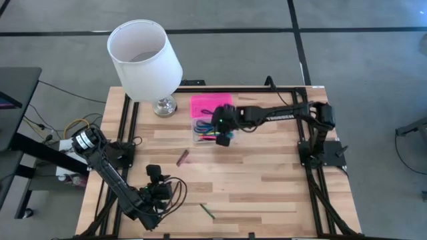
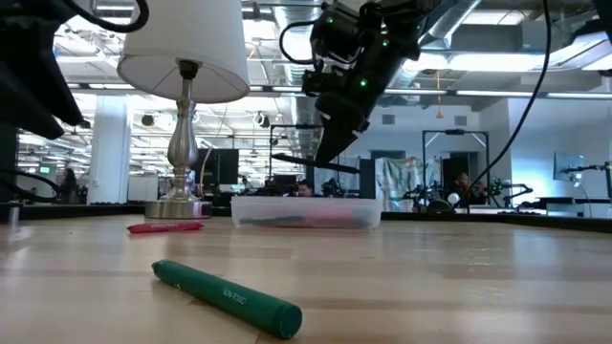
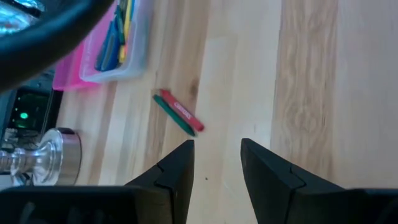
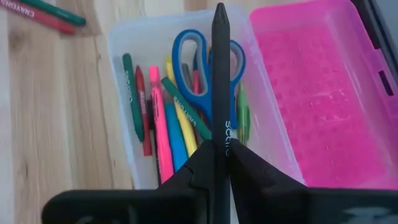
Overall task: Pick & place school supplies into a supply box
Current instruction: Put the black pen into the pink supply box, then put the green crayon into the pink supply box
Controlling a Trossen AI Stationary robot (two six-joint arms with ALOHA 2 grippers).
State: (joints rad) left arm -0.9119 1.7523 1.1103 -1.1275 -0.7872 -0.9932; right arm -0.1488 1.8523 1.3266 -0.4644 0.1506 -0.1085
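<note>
A: Where do we stand with the box point(image 4: 186, 99)?

B: Our right gripper point(image 4: 219, 155) is clamped on a black pen point(image 4: 220, 74), directly over the clear base. The pen's long axis runs along the supplies already inside, scissors point(image 4: 208, 59) included, with the pink lid point(image 4: 317, 93) open at 12 o'clock.

A: And the left gripper point(image 3: 216, 163)?

B: Parted, empty, near the table's front edge. Loose pens point(image 3: 177, 112) lie at 1 o'clock from it; a green one point(image 1: 207, 211) is farther in the overhead view.

A: Anything unclear?

B: We can't judge the pen's height above the box.
</note>
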